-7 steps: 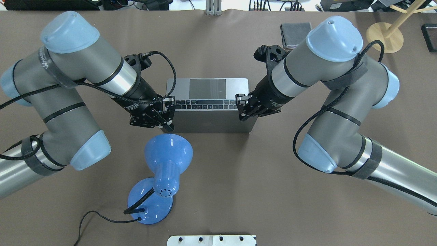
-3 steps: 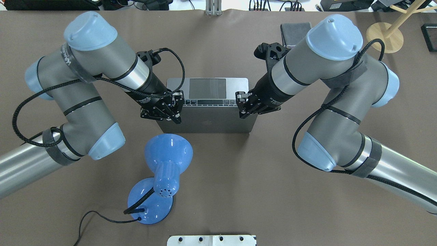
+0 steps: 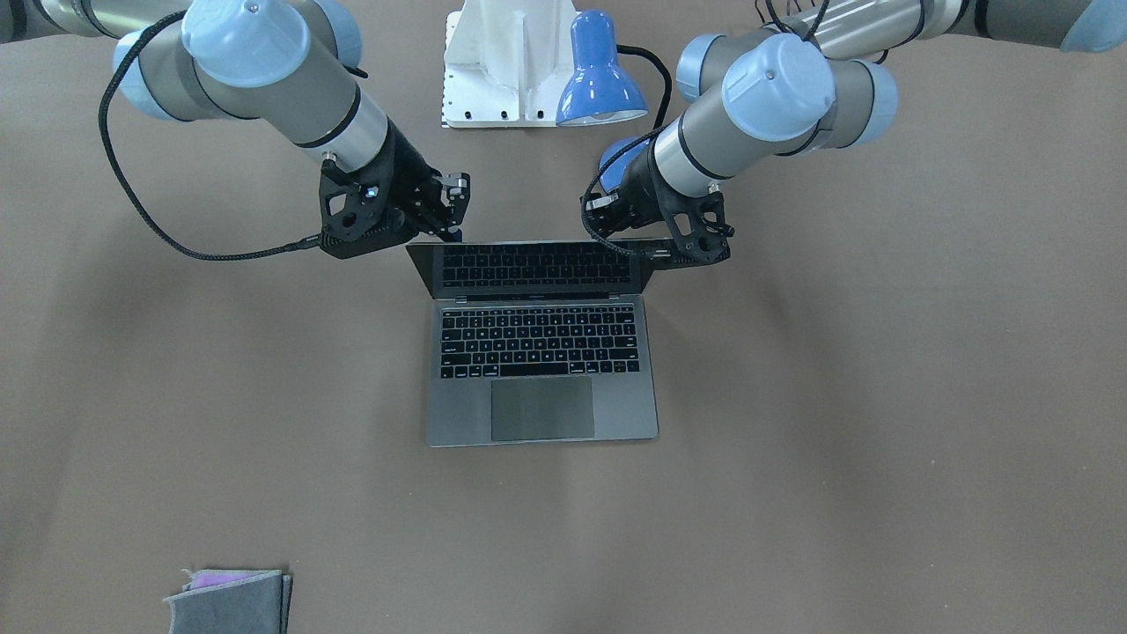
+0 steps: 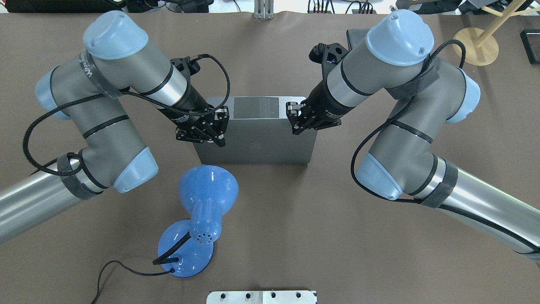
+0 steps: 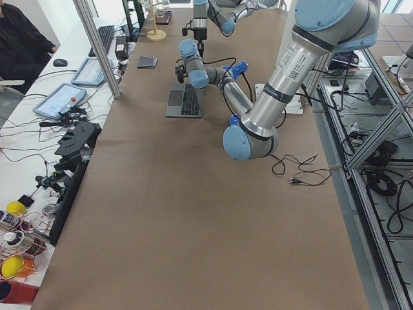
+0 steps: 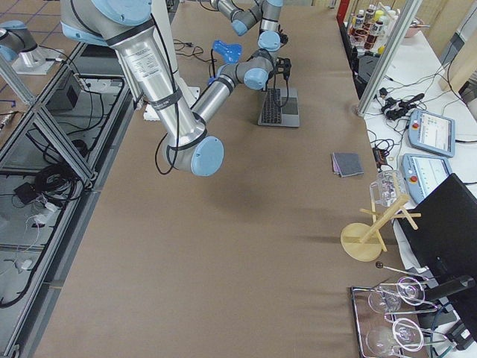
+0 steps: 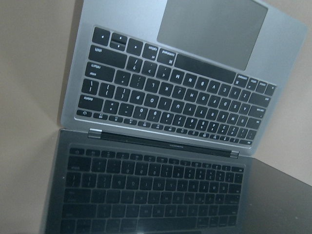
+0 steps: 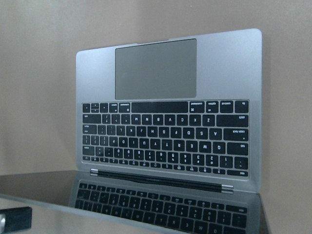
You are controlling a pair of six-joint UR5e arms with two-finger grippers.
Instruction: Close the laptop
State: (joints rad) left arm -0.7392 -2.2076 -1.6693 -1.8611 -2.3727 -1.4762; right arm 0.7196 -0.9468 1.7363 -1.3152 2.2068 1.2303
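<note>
The space-grey laptop [image 4: 255, 143] sits mid-table, half open, its lid tipped forward over the keyboard so only the trackpad shows in the overhead view. The front view shows its keyboard and tilted black screen [image 3: 528, 264]. My left gripper [image 4: 222, 128] is shut at the lid's left top corner. My right gripper [image 4: 292, 119] is shut at the right top corner. In the front view the left gripper [image 3: 656, 251] and right gripper [image 3: 453, 211] flank the lid's top edge. Both wrist views look down on the keyboard [image 7: 175, 97] [image 8: 165, 141] and its reflection in the screen.
A blue desk lamp [image 4: 204, 198] stands close behind the laptop's lid on my left side, its cord trailing left. A folded grey cloth [image 3: 229, 603] lies at the far right of the table. A wooden stand [image 4: 474, 44] is at the far right corner.
Both grippers have moved forward, away from me, with the lid's top edge. The lid has tipped further down; the keyboard rows seen earlier from overhead are now covered.
</note>
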